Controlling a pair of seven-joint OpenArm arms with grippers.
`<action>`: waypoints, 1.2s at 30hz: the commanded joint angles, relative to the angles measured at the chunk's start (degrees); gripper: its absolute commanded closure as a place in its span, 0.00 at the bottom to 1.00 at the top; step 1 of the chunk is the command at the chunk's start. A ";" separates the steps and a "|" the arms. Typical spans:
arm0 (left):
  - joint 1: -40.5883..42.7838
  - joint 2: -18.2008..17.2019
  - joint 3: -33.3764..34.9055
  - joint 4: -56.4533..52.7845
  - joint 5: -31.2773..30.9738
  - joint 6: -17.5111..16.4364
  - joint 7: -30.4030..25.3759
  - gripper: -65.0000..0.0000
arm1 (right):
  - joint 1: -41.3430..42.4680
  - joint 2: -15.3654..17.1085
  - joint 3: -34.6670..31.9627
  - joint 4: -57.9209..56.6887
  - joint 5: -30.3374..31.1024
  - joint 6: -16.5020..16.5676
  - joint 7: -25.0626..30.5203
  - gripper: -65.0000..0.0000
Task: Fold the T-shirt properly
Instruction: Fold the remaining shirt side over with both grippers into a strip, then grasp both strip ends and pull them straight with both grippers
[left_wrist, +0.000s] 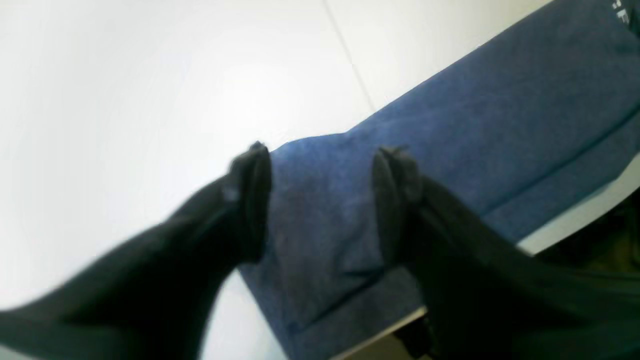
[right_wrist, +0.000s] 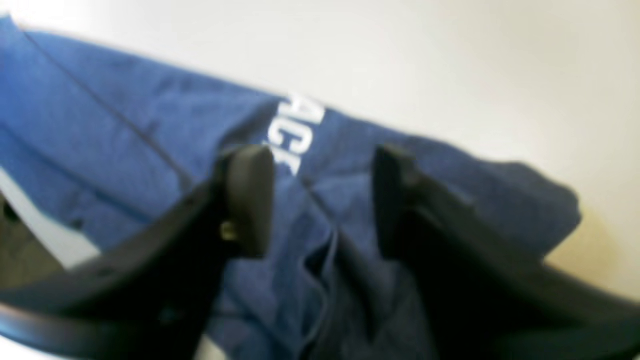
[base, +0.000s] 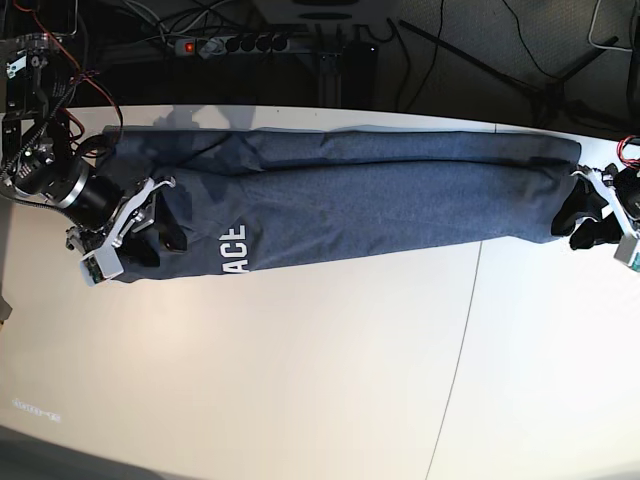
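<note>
Trouble could come if we grab only the top layer, so the fold slips. T-shirt (base: 360, 205) lies long across the top of the worktop (base: 300, 370). Left hand (left_wrist: 320, 200) and right hand (right_wrist: 322, 200) are open above its ends.

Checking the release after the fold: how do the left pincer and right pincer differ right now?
1. The left pincer sits at the plain end of the T-shirt; the right pincer sits at the end with the white lettering.
2. Under the left pincer the cloth lies fairly flat; under the right pincer it is bunched and creased.

Shared: both stand open over the cloth, gripping nothing.
</note>
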 joint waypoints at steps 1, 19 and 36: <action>-0.46 -0.87 -0.70 0.81 -0.74 -0.08 -1.46 0.69 | 1.25 0.28 0.57 0.11 0.04 2.93 1.51 0.74; 0.59 0.66 -0.70 0.79 4.22 -0.08 -2.23 1.00 | 4.22 -0.79 5.95 -14.80 -6.99 2.95 2.86 1.00; 5.42 4.63 -0.70 0.37 -6.75 -0.08 5.84 0.60 | 3.58 -1.25 9.20 -9.62 4.68 3.43 -3.02 1.00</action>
